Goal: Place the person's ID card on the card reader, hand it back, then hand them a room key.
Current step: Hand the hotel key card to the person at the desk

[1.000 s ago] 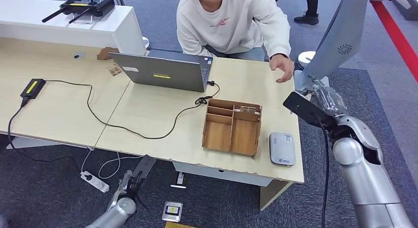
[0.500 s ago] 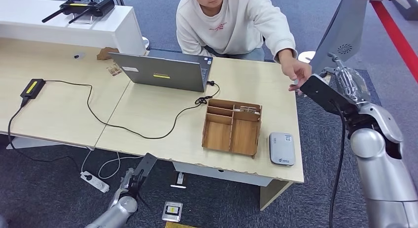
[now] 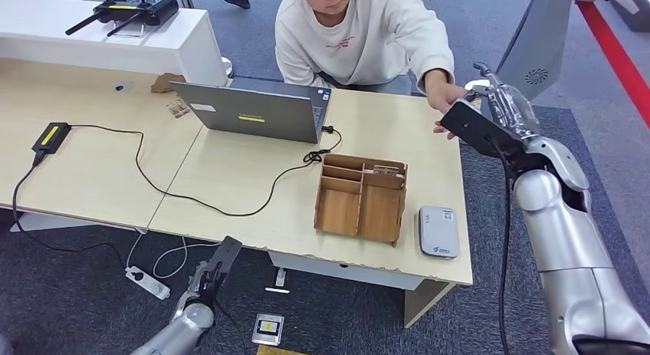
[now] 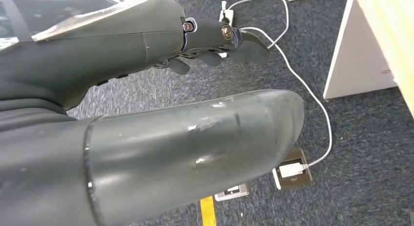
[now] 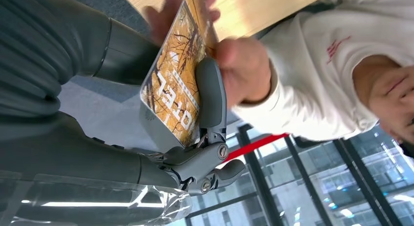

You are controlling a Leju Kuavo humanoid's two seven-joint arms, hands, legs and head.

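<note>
Right arm is reaching up and out past the far right corner of the table [image 3: 230, 179], forearm angled toward the person [image 3: 360, 33] sitting behind it. Right robot hand [image 5: 195, 118] is clamping a room key [image 5: 175, 84]: a card with an orange-yellow tree print and "OTEL" lettering, pinched between the thick thumb on one face and a dark finger lying along the printed face. In the head view the right robot hand [image 3: 502, 110] is sitting just beyond the table's edge, with the card not readable there behind the black wrist camera plate.

The person's hand [image 5: 239, 65] is meeting the card at its far end, fingers touching it right beside the robot's finger. The same hand [image 3: 444, 102] is stretching over the far right table corner, touching the black plate region. So the key is gripped from both ends at once.

Left arm is hanging low off the near edge of the table, left robot hand [image 3: 205, 282] pointing at the floor [image 3: 77, 294]. Left robot hand [image 4: 215, 45] is holding nothing, fingers curling loosely with gaps between them, above grey carpet and a white cable [image 4: 312, 104].

Card reader [image 3: 438, 231] is lying flat at the near right of the table, just right of the wooden organizer [image 3: 360, 198], well apart from the right robot hand. Laptop [image 3: 253, 110] is sitting at the far middle.
</note>
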